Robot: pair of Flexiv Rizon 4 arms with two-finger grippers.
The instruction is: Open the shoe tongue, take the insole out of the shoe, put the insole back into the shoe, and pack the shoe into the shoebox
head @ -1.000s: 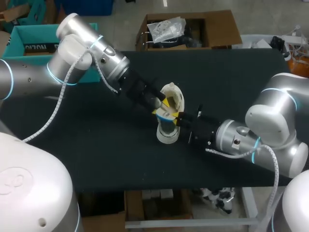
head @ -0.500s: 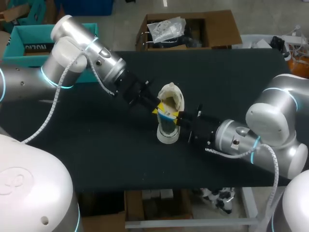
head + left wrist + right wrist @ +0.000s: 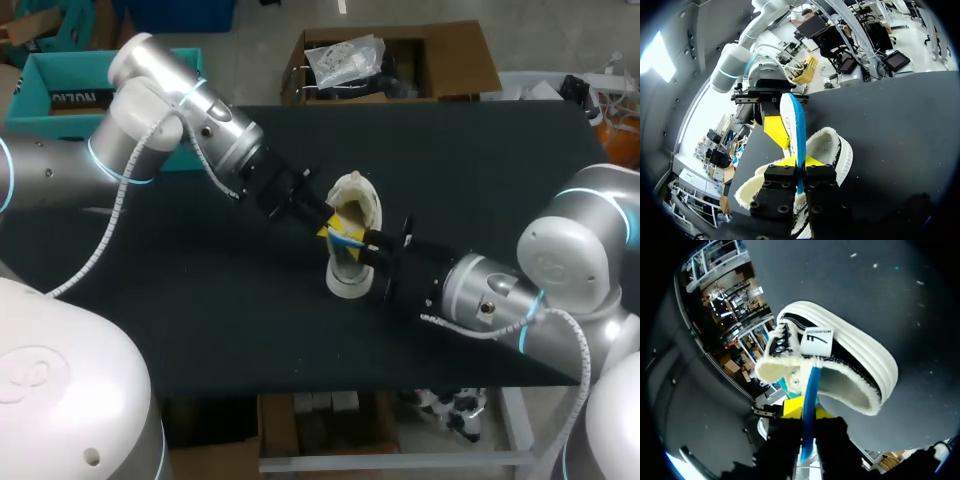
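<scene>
On the dark counter [image 3: 180, 300] the shoe [image 3: 362, 205] lay between our two arms, mouth upward, its long axis running from the near edge toward the far one. The blue-edged insole [image 3: 345, 238] stood on edge just over that mouth, one end at the lined opening. The left claw [image 3: 328, 222] was clenched on it from the shoe's left and the right claw [image 3: 368, 245] from its right. We judged both equally near, so reinsertion hinged on bringing the insole's length into line with the shoe's.
</scene>
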